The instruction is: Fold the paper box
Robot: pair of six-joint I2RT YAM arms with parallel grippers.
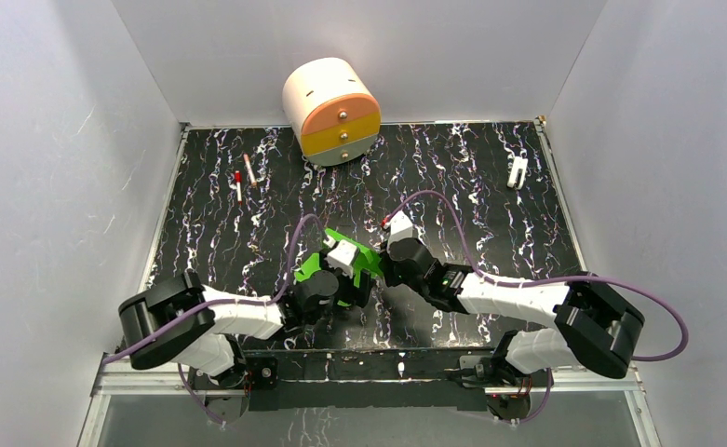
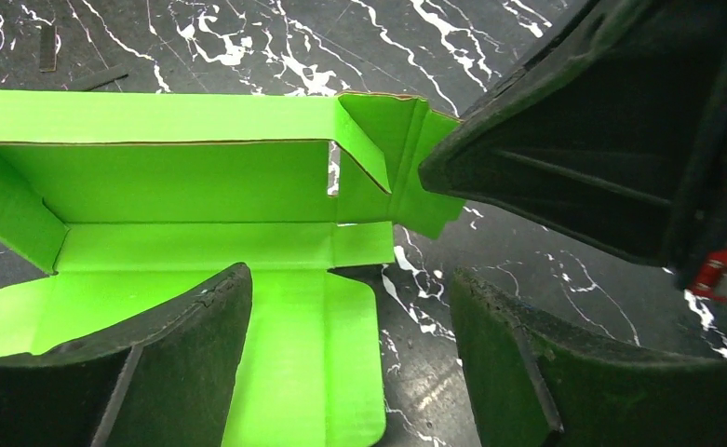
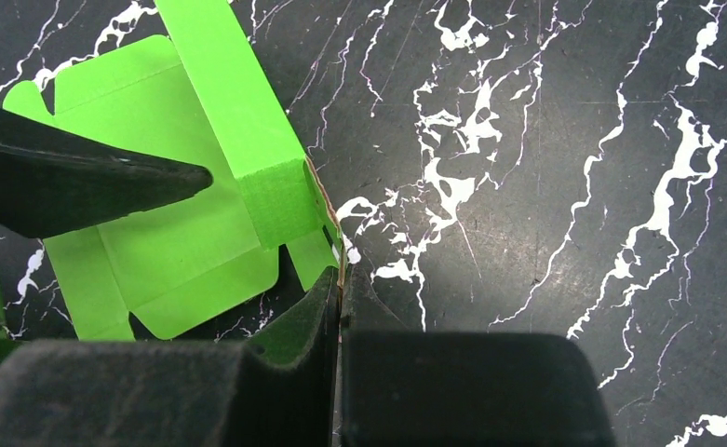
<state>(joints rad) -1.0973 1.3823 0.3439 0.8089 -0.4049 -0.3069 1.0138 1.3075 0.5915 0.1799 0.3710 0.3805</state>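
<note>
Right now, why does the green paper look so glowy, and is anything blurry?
Left wrist view: the paper box glows because bright light hits it, while the left gripper looks dark. Right wrist view: the right gripper, close to the lens, looks soft; the table is sharp. Top view: even light, faint shadows.

Left gripper (image 2: 345, 289) and right gripper (image 3: 339, 289) crowd the paper box (image 1: 370, 263) at centre front, no gap to pass between them. Box's raised long wall blocks its far side. Mat (image 1: 490, 233) right of box is taken up by the right gripper and arm. Back row: drawer unit (image 1: 333, 112) centre, two pens (image 1: 243, 179) left, white clip (image 1: 518, 172) right
</note>
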